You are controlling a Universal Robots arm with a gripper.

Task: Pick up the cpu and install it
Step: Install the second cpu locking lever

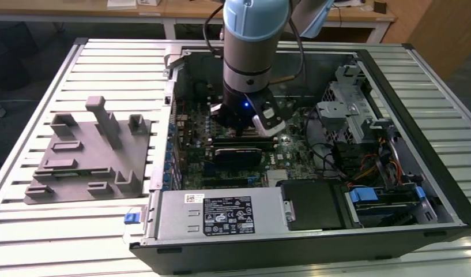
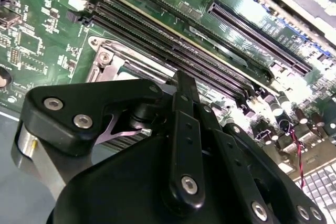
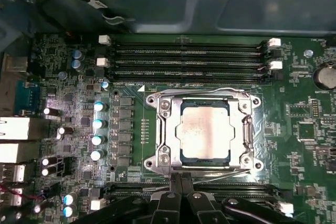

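Looking down, I see the small flat silvery square cpu [image 3: 203, 131] seated inside the metal socket frame [image 3: 164, 129] on the green motherboard [image 3: 299, 129], at 12 o'clock from my black fingers [image 3: 181, 195], which are pressed together and empty; I judge it light, stiff, fragile underneath, best gripped by opposite edges.

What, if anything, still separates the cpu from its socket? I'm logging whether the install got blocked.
Nothing visible does. In the first wrist view the cpu already lies inside the socket frame on the motherboard, its silvery top uncovered. The gripper sits just beside the socket, with nothing between them.
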